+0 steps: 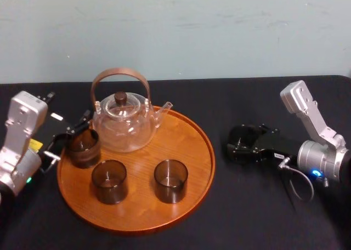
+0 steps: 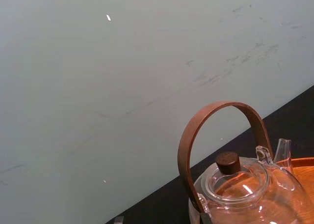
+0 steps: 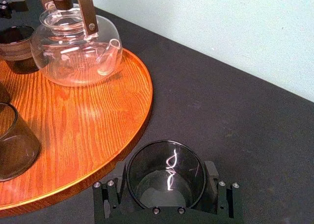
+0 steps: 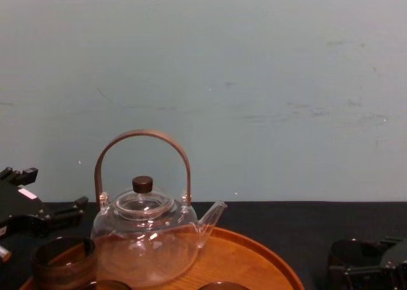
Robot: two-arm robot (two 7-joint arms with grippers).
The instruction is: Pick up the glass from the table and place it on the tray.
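While the right gripper [image 3: 165,181] lies low on the right of the head view, the glass [image 3: 166,165] is between its open fingers [image 3: 212,177], which are not gripping it. The glass is upright at the level of the table [image 1: 247,206], just beside the rim of the tray [image 1: 189,146] and outside it; whether its base touches the black top cannot be told. At the centre of the head view the tray is seen with a teapot [image 1: 123,126] set at its upper left. A rear cup [image 1: 83,147] stands at the tray's left edge, and two front cups [image 1: 109,181] stand side by side nearer the lower edge of the frame. The left gripper [image 1: 68,137] is placed at the left of the frame, close against the rear cup; it is wide open.
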